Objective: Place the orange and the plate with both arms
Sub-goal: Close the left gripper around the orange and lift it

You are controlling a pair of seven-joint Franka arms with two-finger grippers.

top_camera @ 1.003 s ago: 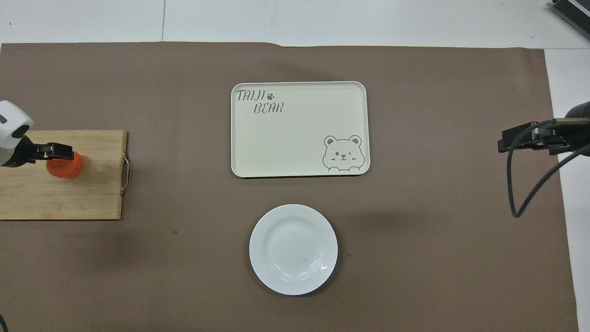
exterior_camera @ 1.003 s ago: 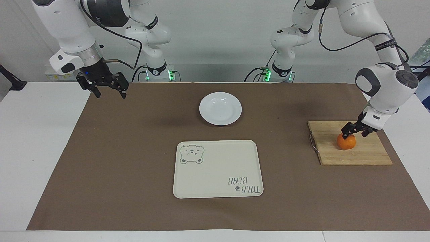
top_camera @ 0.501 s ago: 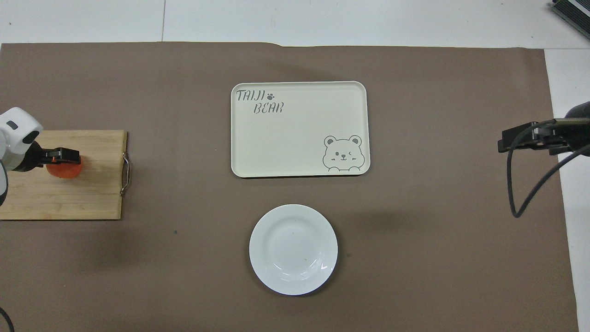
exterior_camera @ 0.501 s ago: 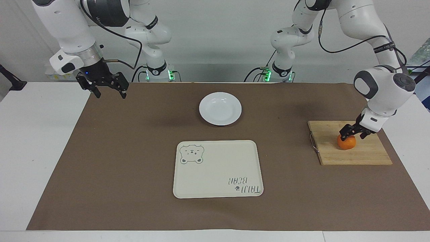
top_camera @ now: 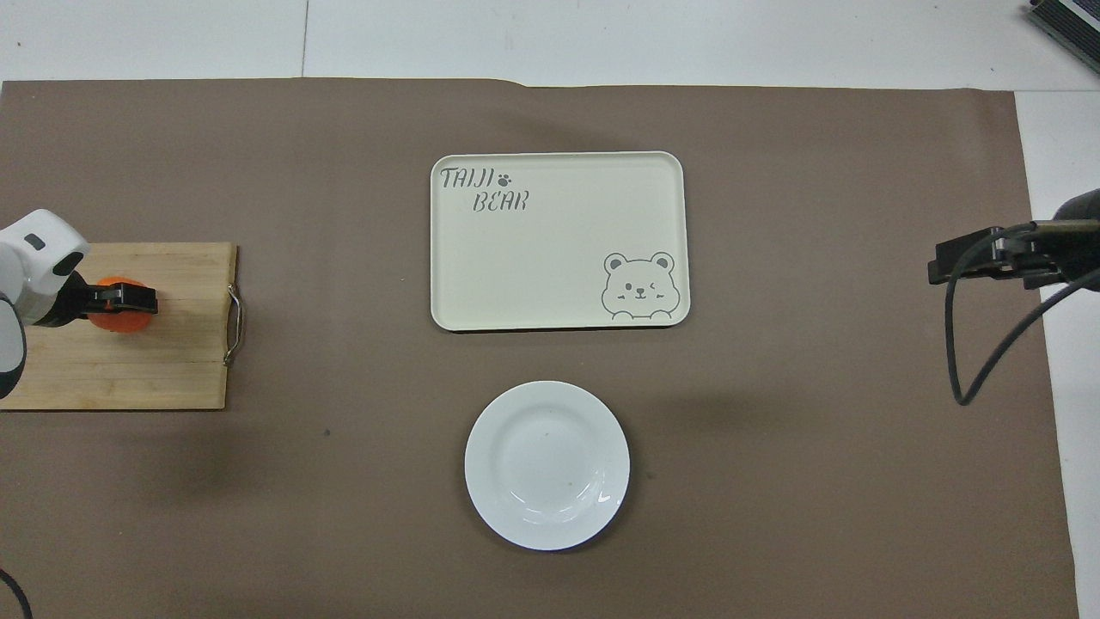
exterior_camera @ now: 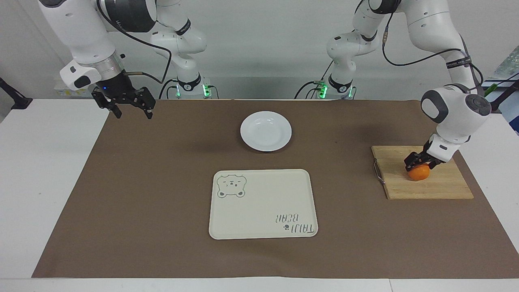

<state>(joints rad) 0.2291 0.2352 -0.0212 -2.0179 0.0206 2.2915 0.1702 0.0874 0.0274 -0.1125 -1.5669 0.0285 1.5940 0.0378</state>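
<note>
Brown mat over white tabletop. Left gripper [exterior_camera: 419,162] down on the orange [exterior_camera: 419,173], fingers open round it, on cutting board [exterior_camera: 438,187] at left-arm edge. Right gripper [exterior_camera: 130,109] waits, fingers apart, over its side. Plate [exterior_camera: 265,131] mid-tabletop untouched, tray [exterior_camera: 262,203] bare. Nothing placed yet, I reckon.

Orange [exterior_camera: 419,173] on board; white plate [exterior_camera: 266,131] upright

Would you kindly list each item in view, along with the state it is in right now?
orange: on the cutting board, left end effector open round it from above.
cutting board: flat on the mat, toward the left arm's end.
plate: upright, nothing in it, nearer the robots than the tray.
tray: flat, nothing on it.
left end effector: open round the orange.
right end effector: open, raised over the mat's edge, waiting.
</note>
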